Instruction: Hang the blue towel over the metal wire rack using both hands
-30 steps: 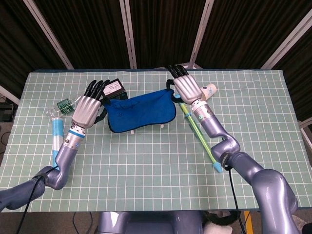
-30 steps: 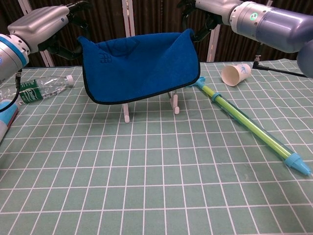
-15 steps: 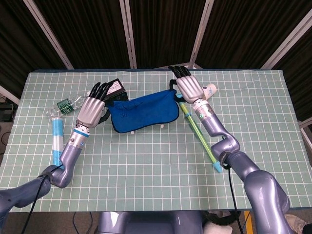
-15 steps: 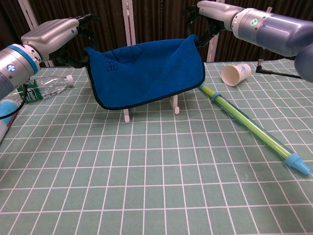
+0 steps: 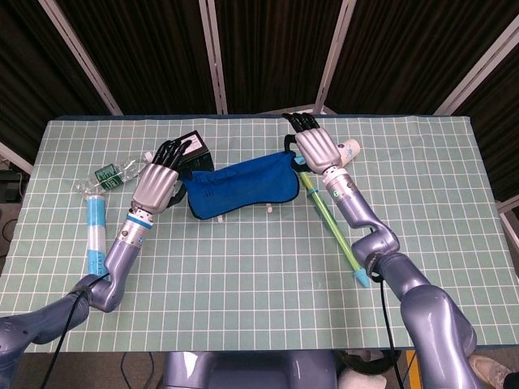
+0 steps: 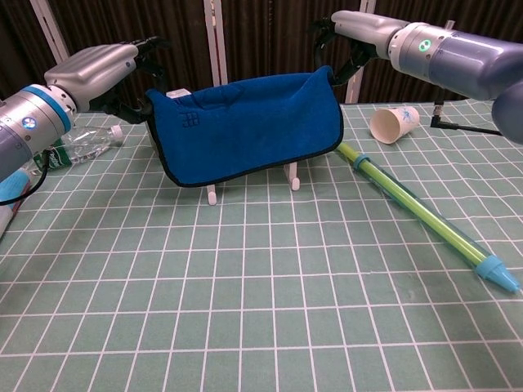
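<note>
Blue towel (image 6: 249, 126) drapes over the wire rack (image 6: 292, 175), whose white feet show beneath it. Left hand (image 6: 102, 69) pinches the towel's left corner; right hand (image 6: 351, 37) pinches its right corner.

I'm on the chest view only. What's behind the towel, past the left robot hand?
Observer: From the head view, a black box with a pale label sits on the table behind the blue towel, just beyond the fingertips of the left robot hand.
Operator: How close is the cup to my right arm?
Observer: The paper cup lies on its side on the table, well below the wrist behind the right robot hand; they don't touch.
</note>
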{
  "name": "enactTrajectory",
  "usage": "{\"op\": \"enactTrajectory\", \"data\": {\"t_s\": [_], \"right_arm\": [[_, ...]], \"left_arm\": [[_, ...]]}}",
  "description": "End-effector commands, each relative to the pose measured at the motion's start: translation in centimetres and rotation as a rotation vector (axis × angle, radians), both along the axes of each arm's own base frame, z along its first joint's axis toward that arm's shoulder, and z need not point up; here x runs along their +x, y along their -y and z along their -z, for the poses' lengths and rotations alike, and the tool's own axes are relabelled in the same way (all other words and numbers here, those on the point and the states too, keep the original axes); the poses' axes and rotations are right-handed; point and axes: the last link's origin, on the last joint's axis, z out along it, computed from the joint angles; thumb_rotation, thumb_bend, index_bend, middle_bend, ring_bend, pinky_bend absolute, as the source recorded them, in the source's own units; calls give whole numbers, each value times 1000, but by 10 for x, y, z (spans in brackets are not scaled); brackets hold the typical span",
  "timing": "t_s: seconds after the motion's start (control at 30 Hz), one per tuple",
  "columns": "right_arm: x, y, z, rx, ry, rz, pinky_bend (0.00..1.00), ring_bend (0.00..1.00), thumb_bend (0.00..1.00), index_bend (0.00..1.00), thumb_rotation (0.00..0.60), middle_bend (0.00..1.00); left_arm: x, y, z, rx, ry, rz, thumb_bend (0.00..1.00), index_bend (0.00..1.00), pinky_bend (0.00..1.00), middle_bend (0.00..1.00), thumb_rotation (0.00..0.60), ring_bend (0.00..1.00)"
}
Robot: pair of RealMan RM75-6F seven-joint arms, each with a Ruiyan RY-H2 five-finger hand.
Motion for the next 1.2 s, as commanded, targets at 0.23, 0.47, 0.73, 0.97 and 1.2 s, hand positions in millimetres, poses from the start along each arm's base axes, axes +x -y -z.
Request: {"op": "enactTrajectory", "data": {"t_s": [0.23, 0.47, 0.73, 0.97, 1.2], "right_arm": [[-5, -2, 7, 14, -2, 19, 0, 0, 357, 639, 600, 26], [-8, -2, 7, 35, 1, 24, 0, 0, 44, 258, 600, 14], [-11, -2, 4, 32, 7, 24, 0, 0, 14, 226, 600, 10], [-13, -6, -6, 11, 23, -12, 0, 0, 14, 225, 600, 8], [-27, -29, -37, -27, 45, -108, 0, 0, 15, 222, 600, 5]], "left_arm": [[-4, 0, 7, -17, -2, -16, 546, 782, 0, 0, 600, 0], [-11, 0, 11, -45, -4, -40, 378, 110, 0, 0, 600, 0], [-17, 0, 6, -50, 0, -56, 245, 0, 0, 0, 600, 0], [-28, 4, -14, -19, 4, -63, 240, 0, 0, 0, 600, 0], [-48, 23, -50, 31, 15, -88, 240, 0, 0, 0, 600, 0]]}}
